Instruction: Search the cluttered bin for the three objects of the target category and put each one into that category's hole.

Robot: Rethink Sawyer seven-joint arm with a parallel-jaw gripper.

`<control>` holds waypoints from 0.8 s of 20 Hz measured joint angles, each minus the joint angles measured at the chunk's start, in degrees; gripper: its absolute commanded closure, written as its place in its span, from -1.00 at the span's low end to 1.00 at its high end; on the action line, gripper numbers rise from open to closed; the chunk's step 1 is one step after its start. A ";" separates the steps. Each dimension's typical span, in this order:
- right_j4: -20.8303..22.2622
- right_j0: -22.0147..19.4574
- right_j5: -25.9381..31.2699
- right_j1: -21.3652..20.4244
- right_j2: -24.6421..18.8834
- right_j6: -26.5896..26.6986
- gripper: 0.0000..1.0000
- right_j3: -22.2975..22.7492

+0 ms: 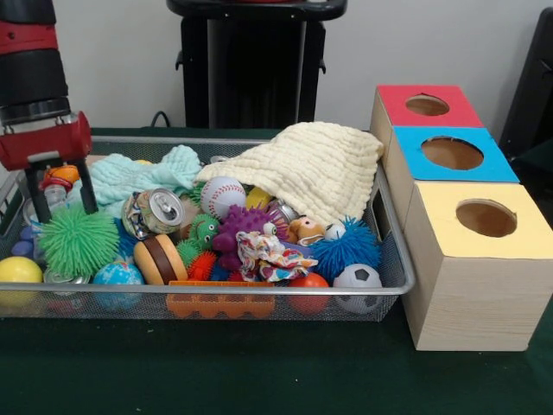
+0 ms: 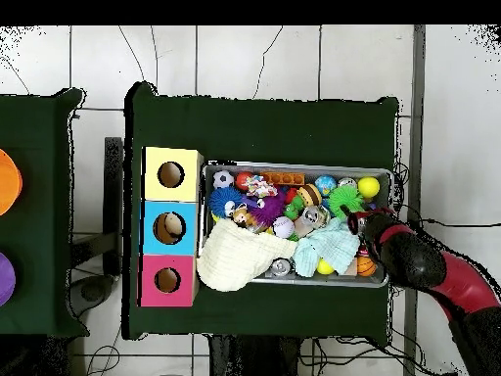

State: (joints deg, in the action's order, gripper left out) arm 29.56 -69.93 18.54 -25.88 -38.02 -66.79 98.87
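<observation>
My front camera sits low and close across the table, facing the bin (image 1: 393,259) and boxes (image 1: 471,259). My overhead camera looks straight down from much farther, probably ceiling height. Both share the bin (image 2: 298,168), boxes (image 2: 171,227) and green table (image 2: 264,127).

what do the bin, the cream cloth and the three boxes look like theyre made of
Bin: fine metal wire mesh with a silvery rim; you can see through its walls.
Cream cloth: soft woven cotton, probably, going by its crinkled waffle texture.
Three boxes: light wood or wood-look board with visible grain, tops covered matte red, blue and yellow.
</observation>
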 measured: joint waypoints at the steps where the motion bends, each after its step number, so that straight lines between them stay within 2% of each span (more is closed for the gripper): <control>1: 0.21 -0.01 -0.01 0.51 0.00 0.00 -1.00 -0.20; 6: 0.93 -0.02 -0.01 2.37 -0.01 0.00 -1.00 -1.07; 16: 1.06 -0.07 -0.01 3.07 -0.01 0.00 -1.00 -1.75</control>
State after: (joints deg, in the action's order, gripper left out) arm 30.61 -70.01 18.53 -22.81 -38.03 -66.79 97.12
